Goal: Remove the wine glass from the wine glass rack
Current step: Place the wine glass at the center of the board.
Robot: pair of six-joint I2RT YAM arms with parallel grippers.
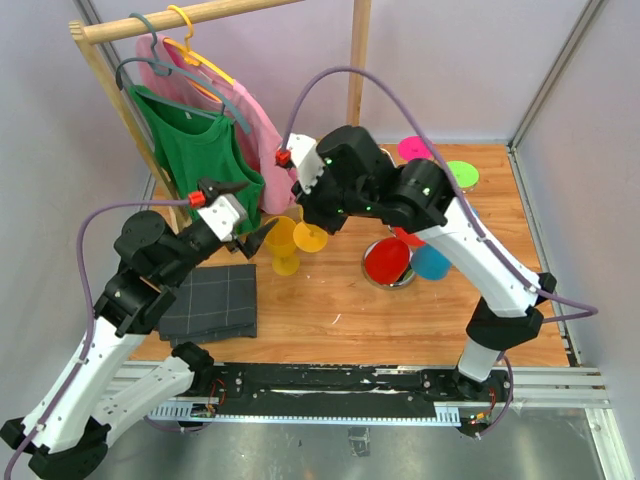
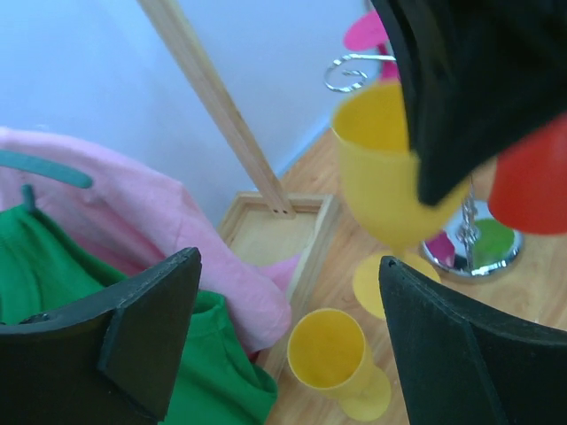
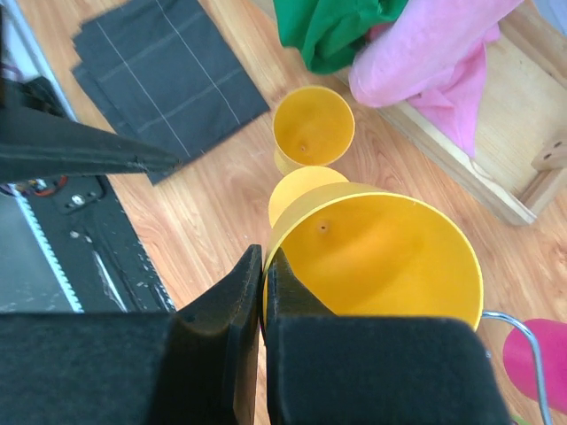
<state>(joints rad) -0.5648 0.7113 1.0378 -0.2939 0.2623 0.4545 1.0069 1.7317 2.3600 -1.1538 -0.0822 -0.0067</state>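
Here, the right gripper [image 3: 264,266] is pinched tight on the rim of the yellow wine glass [image 3: 381,257], with the thin wall of the bowl caught between its fingers at the bottom of the right wrist view. In the top view that glass sits at the centre of the frame, off the wine glass rack [image 1: 398,283], whose chrome base lies just to its right under a red glass [image 1: 386,260] and a blue glass [image 1: 432,262]. The held glass's foot is clear of the wooden table [image 1: 400,325]. A second yellow glass [image 1: 284,245] stands upright on the table just to its left. The left gripper [image 1: 262,207] hangs wide open with nothing in its grasp, left of both yellow glasses. A folded dark cloth [image 1: 210,300] lies at lower left. A green top [image 1: 200,150] and a pink garment [image 1: 255,120] hang from the wooden clothes rack [image 1: 200,15] at upper left.
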